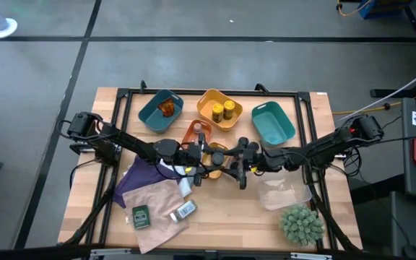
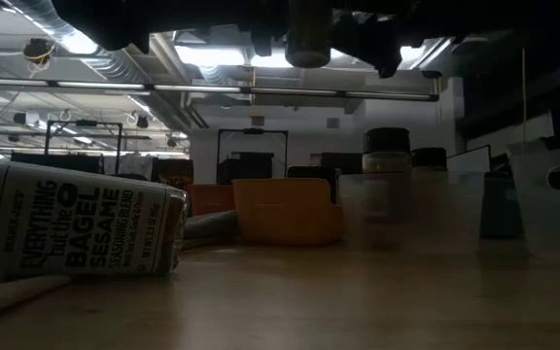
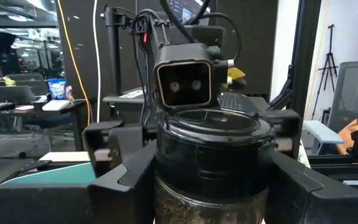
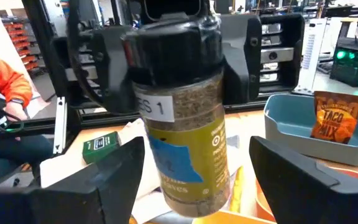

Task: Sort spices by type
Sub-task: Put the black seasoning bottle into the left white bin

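The wooden table [image 1: 222, 217] carried the whole scene, with both dark arms reaching in from its sides and meeting over the middle. A purple cloth [image 1: 141, 177] and a tan cloth lay on the left arm's side near the front edge, and a clear plastic container [image 1: 284, 193] sat on the right arm's side, just behind a green spiky plant [image 1: 302, 224]. Along the far side stood three trays: a blue tray [image 1: 150, 115] holding an amber-orange packet [image 1: 166, 108] (its label read "taco mix" in the right wrist view), a yellow tray [image 1: 206, 101] with two yellow jars [image 1: 222, 110], and a teal tray [image 1: 273, 123]. An orange tray [image 1: 193, 131] sat just in front of them, partly under the arms.

The left gripper [image 1: 206, 160] and the right gripper [image 1: 235, 165] met above the table's centre with a dark-lidded spice jar [image 4: 179, 118] between them. The jar was lifted clear of the wood. The left gripper was closed around it just under the lid, while the right gripper's fingers [image 4: 104, 177] stood apart on either side of the jar's lower end without touching it.

A flat green packet [image 1: 141, 215] lay on the tan cloth, and just beside it a seasoning jar [image 1: 183, 210] lay on its side.
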`<state>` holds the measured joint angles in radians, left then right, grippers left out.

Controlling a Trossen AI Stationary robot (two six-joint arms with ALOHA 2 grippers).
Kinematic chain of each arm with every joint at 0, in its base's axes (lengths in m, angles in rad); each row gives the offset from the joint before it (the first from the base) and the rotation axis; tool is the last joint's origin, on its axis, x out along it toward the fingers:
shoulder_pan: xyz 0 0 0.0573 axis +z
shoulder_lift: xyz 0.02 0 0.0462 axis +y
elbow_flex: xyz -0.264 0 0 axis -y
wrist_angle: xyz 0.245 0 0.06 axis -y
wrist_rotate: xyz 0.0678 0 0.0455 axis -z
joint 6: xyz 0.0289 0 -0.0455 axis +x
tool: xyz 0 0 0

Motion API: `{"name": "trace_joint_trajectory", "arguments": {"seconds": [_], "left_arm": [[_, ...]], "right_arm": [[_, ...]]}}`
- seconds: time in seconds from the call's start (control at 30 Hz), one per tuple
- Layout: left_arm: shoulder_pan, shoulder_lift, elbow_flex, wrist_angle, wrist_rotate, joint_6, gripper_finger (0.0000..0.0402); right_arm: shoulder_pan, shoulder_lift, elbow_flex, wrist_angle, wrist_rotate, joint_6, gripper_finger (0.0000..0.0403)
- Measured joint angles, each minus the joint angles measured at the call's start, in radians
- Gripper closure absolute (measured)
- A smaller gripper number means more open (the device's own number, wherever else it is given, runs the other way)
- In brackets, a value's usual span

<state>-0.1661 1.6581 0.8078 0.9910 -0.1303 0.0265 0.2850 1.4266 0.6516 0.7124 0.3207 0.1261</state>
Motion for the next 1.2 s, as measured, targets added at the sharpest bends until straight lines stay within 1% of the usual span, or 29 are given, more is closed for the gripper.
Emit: {"name": "trace_joint_trajectory", "arguments": {"seconds": [0.1, 0.2, 0.33, 0.4, 0.5, 0.77, 0.87, 0.93, 1.07, 1.2], "left_arm": [[0.0, 0.0, 0.0, 0.001, 0.0, 0.0, 0.0203], [0.002, 0.0, 0.0, 0.0, 0.0, -0.001, 0.0203], [0.002, 0.0, 0.0, -0.003, 0.0, 0.0, 0.0203], [0.002, 0.0, 0.0, -0.003, 0.0, -0.001, 0.0203], [0.001, 0.0, 0.0, -0.004, 0.002, -0.001, 0.0203], [0.0, 0.0, 0.0, -0.005, 0.003, -0.003, 0.0204], [0.0, 0.0, 0.0, -0.006, 0.003, -0.005, 0.0204], [0.0, 0.0, 0.0, -0.007, 0.003, -0.004, 0.0204], [0.0, 0.0, 0.0, -0.009, 0.003, -0.004, 0.0202], [0.0, 0.0, 0.0, -0.01, 0.002, -0.013, 0.0186]], "right_arm": [[0.0, 0.034, 0.027, -0.003, -0.017, -0.006, 0.0114], [0.002, 0.059, 0.055, -0.005, -0.019, -0.059, 0.0114], [0.002, 0.072, 0.082, -0.007, -0.019, -0.079, 0.0114], [0.002, 0.072, 0.087, -0.008, -0.02, -0.08, 0.0121], [0.002, 0.073, 0.089, -0.008, -0.031, -0.079, 0.0144], [0.002, 0.073, 0.089, -0.008, -0.034, -0.081, 0.023], [0.002, 0.073, 0.089, -0.008, -0.035, -0.081, 0.0254], [0.002, 0.073, 0.089, -0.011, -0.035, -0.081, 0.0259], [0.002, 0.073, 0.089, -0.014, -0.036, -0.08, 0.0255], [0.002, 0.073, 0.089, -0.025, -0.038, -0.08, 0.0252]]}}
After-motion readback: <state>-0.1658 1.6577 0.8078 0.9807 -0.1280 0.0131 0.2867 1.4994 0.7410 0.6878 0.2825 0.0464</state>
